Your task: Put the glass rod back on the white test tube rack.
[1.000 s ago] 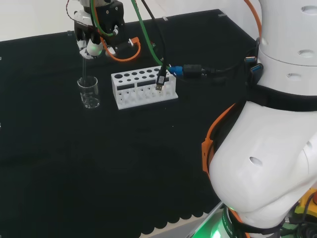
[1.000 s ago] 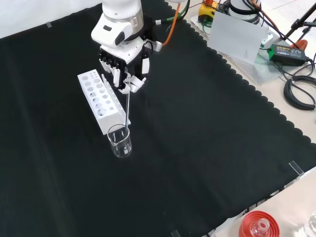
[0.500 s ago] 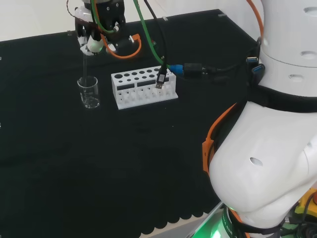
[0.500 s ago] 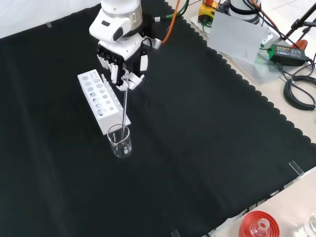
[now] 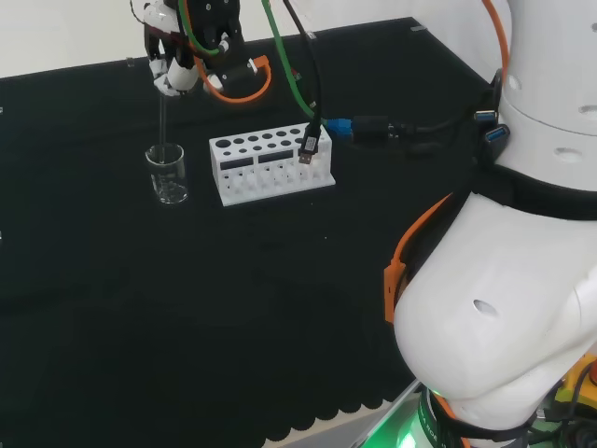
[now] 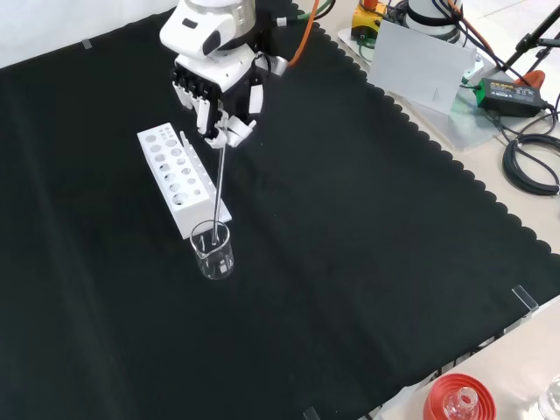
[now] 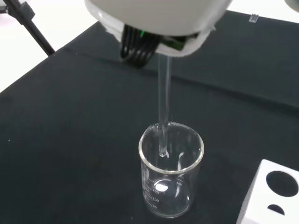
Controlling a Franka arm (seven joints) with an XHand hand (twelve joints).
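Above the small glass beaker [image 6: 213,250], on the black cloth [image 6: 367,227], the hand [image 6: 219,92] hangs with its fingers curled around the top end of the glass rod [image 6: 219,179]. The rod is pinched between the fingers and the thumb and points down, nearly upright. In the wrist view the lower tip of the rod [image 7: 163,109] is just inside the mouth of the beaker [image 7: 171,172], a little under the rim, and it does not reach the bottom. The beaker looks empty and has printed marks on its wall.

In the head view the hand [image 5: 177,56] is at the top left, and the rod [image 5: 163,117] goes straight down from it into the beaker [image 5: 168,175]. The white test tube rack [image 5: 270,165] stands just to the right of the beaker in this view, apart from it, with two rows of round holes on its top. No tube or rod stands in these holes.

In the front view the rack [image 6: 181,178] lies behind the beaker, with its near end just beside the beaker's rim. The hand is to the right of the rack's far half in this view. A corner of the rack [image 7: 273,196] shows in the wrist view, close to the beaker.

Orange and green cables [image 5: 280,65] run from the hand toward the white arm [image 5: 504,308].
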